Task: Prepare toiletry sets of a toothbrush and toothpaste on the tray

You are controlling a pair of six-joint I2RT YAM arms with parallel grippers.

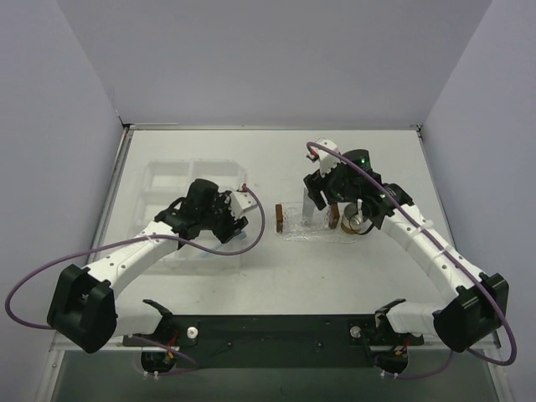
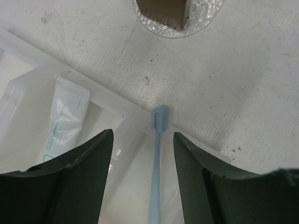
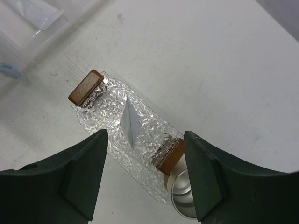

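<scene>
Tabletop white and scuffed under tray; walls lilac.

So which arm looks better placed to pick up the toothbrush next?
Left. Its open gripper hangs right over the toothbrush at the clear box's edge, a finger on either side. The right gripper, also open, is over the tray, where a toothpaste already sits.

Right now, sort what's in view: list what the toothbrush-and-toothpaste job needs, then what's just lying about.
For the job:
tray
toothpaste tube on it
toothbrush
second toothpaste tube

Lying about:
metal cup by the tray's end
clear box with compartments
</scene>
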